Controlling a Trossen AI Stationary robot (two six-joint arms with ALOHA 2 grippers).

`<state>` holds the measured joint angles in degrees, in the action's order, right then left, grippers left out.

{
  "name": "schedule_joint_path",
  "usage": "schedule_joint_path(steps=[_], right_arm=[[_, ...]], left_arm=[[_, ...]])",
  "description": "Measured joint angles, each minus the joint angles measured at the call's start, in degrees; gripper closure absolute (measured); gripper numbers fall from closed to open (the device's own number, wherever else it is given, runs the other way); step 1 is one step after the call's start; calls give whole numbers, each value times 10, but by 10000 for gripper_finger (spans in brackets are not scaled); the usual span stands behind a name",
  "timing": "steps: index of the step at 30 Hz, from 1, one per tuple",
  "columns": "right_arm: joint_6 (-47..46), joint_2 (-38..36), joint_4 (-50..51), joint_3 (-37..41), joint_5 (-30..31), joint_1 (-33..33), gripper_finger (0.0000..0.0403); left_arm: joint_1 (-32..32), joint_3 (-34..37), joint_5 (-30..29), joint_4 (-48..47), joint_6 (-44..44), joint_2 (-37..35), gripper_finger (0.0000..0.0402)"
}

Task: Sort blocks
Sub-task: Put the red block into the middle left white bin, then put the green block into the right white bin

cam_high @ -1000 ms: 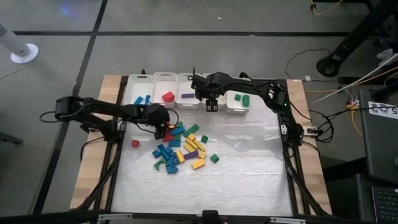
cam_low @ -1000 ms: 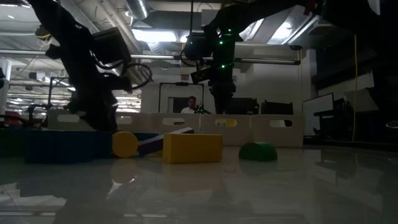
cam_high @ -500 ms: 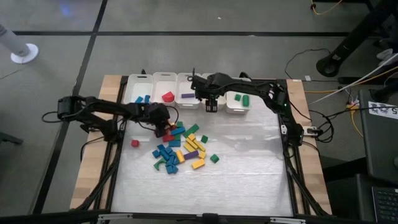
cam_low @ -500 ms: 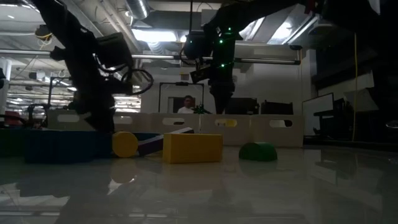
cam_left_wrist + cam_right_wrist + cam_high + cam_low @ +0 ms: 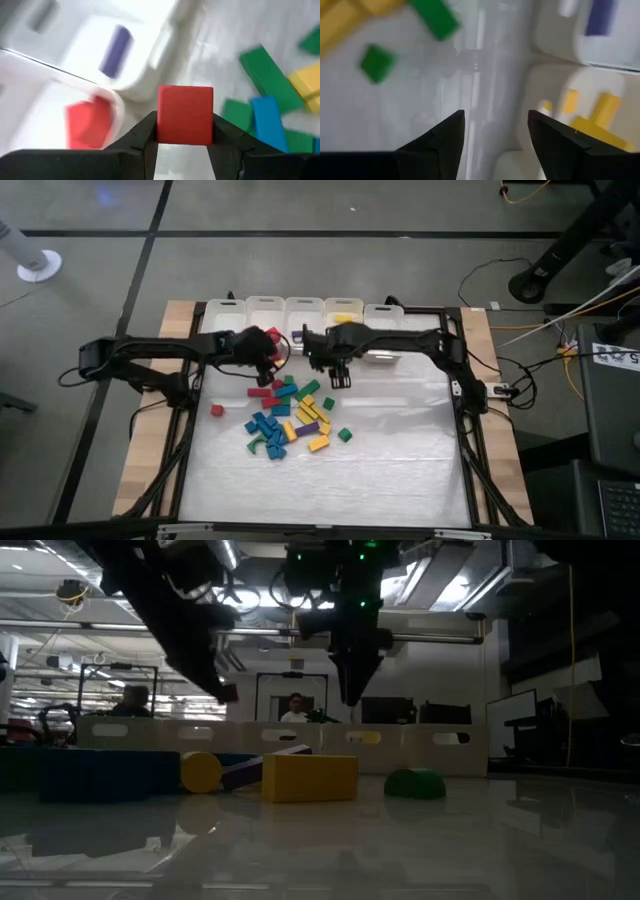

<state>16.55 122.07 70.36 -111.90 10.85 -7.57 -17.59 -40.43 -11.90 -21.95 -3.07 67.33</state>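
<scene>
Left claw (image 5: 184,131) tight on red cube (image 5: 185,115); right claw (image 5: 495,131) spread, empty; no readable writing.

the arms cover most of the white bins (image 5: 262,308) at twelve o'clock; their contents there are unclear.

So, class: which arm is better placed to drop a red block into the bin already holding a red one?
Left. The left gripper already clamps a red cube near that bin; the right gripper is open and empty.
</scene>
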Motion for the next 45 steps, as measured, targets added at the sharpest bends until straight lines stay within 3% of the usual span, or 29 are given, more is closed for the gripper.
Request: schedule_joint_path(steps=[8,15,24,35,41,45], right_arm=[[0,-2,3,71,0,36,185],[-12,-13,-82,153,-11,34,185],[-16,-27,-86,164,-49,56,185],[-15,-139,-77,191,-52,91,185],[34,-210,-215,312,-125,90,185],[68,-223,-354,381,-130,91,185]], left_arm=[[-59,-1,-29,-14,0,-66,278],[-129,-1,-55,-27,2,-61,274],[-183,-1,-55,-30,1,-51,270],[-212,-1,-55,-27,9,-44,195],[-212,-1,-54,-30,23,-44,189],[-212,-1,-53,-29,34,-44,191]])
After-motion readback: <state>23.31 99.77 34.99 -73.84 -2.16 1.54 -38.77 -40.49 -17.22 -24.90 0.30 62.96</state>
